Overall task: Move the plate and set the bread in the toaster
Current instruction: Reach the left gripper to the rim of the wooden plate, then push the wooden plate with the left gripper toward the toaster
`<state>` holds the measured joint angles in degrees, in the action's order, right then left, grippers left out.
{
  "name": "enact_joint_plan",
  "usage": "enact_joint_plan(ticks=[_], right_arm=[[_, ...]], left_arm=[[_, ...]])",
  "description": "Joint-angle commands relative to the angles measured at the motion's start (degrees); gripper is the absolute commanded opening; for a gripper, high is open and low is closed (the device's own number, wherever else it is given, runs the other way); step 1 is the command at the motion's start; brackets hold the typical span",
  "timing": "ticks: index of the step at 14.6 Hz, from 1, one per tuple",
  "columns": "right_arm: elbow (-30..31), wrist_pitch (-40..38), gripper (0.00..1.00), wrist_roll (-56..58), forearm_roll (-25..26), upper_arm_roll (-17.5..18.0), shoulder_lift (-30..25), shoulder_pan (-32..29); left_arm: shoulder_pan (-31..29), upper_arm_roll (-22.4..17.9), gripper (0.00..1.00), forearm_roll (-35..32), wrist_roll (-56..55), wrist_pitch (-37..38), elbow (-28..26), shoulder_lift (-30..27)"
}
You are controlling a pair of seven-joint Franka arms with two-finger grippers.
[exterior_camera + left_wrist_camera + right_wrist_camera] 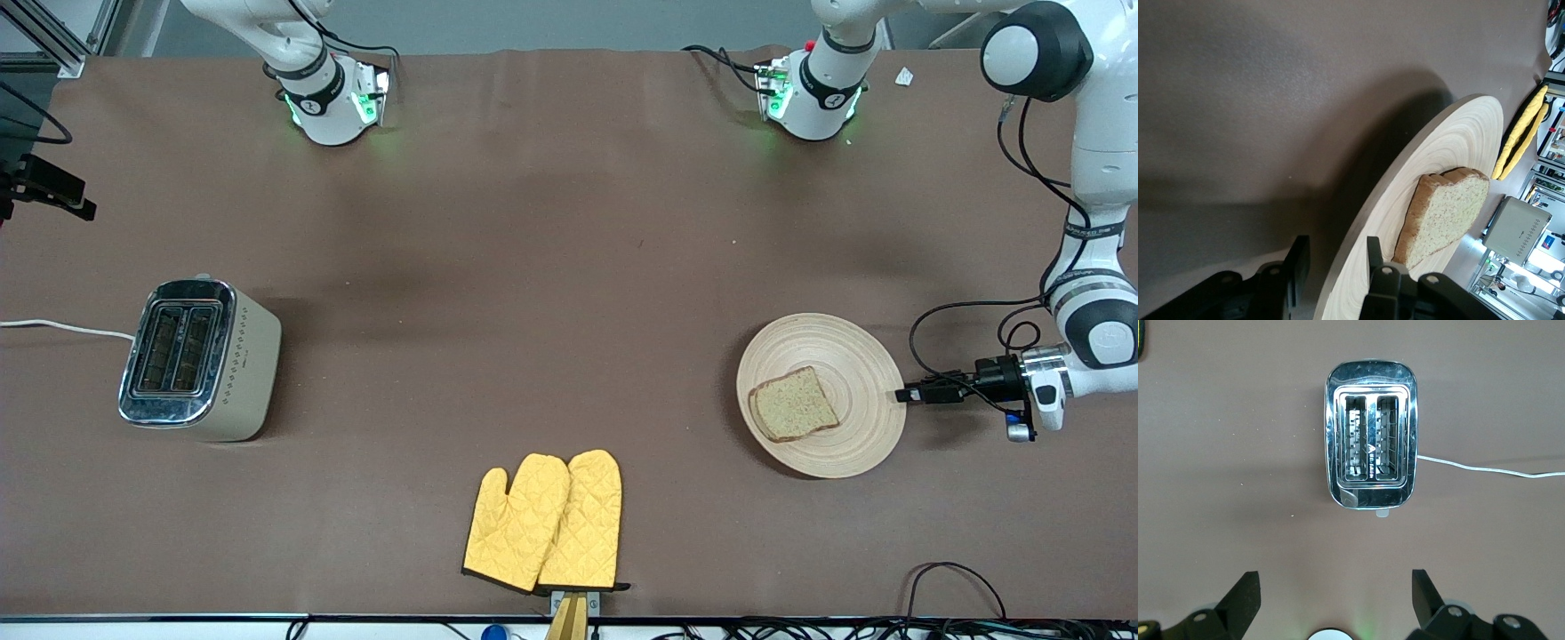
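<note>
Two yellow quilted oven mitts (544, 523) side by side, brown table (551, 267)

You see a matt grooved wooden plate (853, 356), porous speckled bread (794, 404), a mirror-shiny chrome-topped toaster (200, 360), and quilted cloth mitts (544, 522).

Wide bare table between toaster (201, 359) and plate (853, 356); only yellow oven mitts (544, 523) there, nearer front camera. Toaster slots uncovered from above, white cord (67, 328) trailing off its long side. Bread (793, 404) flat on plate, top exposed. Left gripper (902, 394) straddles plate rim, blocking that edge.
</note>
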<state>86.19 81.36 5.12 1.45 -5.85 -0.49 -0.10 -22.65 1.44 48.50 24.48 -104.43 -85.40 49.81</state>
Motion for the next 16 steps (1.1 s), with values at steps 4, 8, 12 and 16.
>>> enact_joint_plan(ticks=[4, 8, 12, 16], right_arm=[[0.1, -1.5, 1.00, -0.5, -0.5, 0.2, -0.5, 0.3], [1.0, -2.3, 1.00, -0.5, -0.4, 0.3, -1.9, 0.5], [1.1, -2.2, 1.00, -0.6, -0.6, 0.4, -2.1, 1.0], [1.9, -3.2, 1.00, -0.8, -0.6, 0.3, -1.8, 3.1]], left_arm=[[0.0, 0.6, 0.08, 0.8, 5.7, -0.1, 1.2, 1.3], [-0.2, 2.3, 0.01, 0.8, 6.0, 0.4, 1.2, 1.0], [-0.3, 9.1, 0.00, -1.2, 8.7, 1.8, 1.6, -0.9], [2.8, 17.4, 0.00, -8.1, 5.4, 0.5, 1.4, -6.1]])
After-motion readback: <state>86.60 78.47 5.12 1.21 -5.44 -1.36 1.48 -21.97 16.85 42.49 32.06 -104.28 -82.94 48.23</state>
